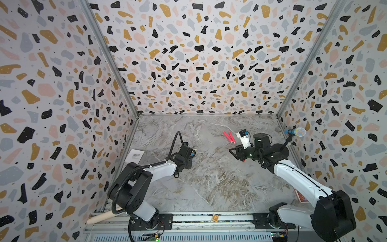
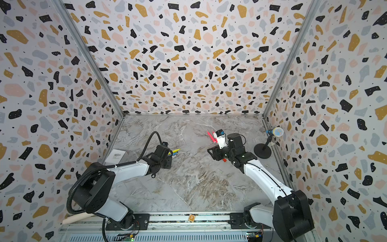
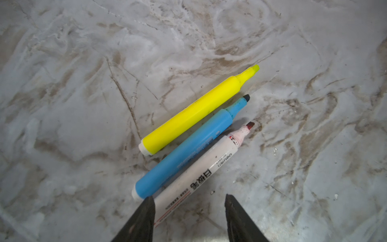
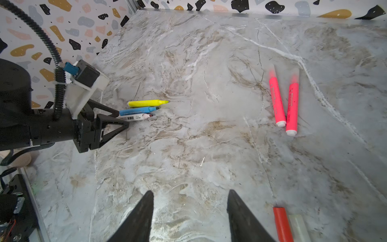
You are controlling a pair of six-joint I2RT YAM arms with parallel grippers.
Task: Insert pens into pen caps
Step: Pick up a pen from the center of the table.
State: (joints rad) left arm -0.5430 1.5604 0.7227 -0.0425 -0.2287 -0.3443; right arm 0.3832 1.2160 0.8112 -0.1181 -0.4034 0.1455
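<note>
Three uncapped pens lie side by side on the marble table: a yellow pen (image 3: 196,111), a light blue pen (image 3: 182,153) and a white pen (image 3: 199,174) with print and a red tip. My left gripper (image 3: 189,201) hovers open over their rear ends. The white pen's end lies between its fingers, close to one of them and not gripped. Two pink pens (image 4: 276,100) lie together further back, also seen in a top view (image 1: 229,137). My right gripper (image 4: 190,194) is open and holds nothing. A red-orange pen cap (image 4: 281,224) and a pale translucent cap (image 4: 298,226) lie just beside it.
A toy microphone (image 1: 295,132) on a black stand stands by the right wall. A white box (image 1: 135,156) with a barcode sits at the left wall. A wooden dowel (image 1: 102,216) and a small orange block (image 1: 215,218) lie on the front rail.
</note>
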